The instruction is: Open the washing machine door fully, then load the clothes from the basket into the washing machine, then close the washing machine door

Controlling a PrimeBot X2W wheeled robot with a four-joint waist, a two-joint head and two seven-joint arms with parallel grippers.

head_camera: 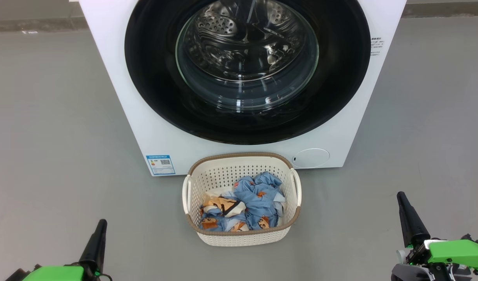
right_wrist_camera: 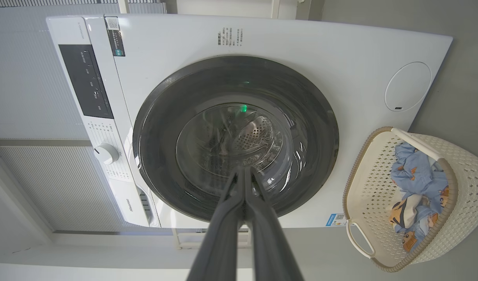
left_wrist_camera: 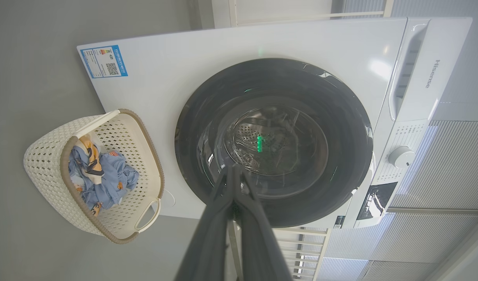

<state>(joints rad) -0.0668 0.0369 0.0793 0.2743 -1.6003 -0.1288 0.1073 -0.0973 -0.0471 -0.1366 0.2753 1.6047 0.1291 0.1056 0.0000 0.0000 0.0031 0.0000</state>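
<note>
Left hand (head_camera: pixel 100 230) and right hand (head_camera: pixel 402 201): fingers pressed together, empty, well apart from the basket (head_camera: pixel 239 238) between them. Clothes (head_camera: pixel 258 197) inside the basket. Basket near the washing machine (head_camera: pixel 118 78); washing machine door (head_camera: pixel 153 78) slightly ajar. Smooth grey floor (head_camera: pixel 48 136).

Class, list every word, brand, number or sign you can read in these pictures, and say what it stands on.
"Hisense": on the white drawer front of the washing machine.
Blue label sticker: QR code and print, too small to read.
Grey print on the machine's front: too small to read.
Control panel marks: too blurred to read.
</note>
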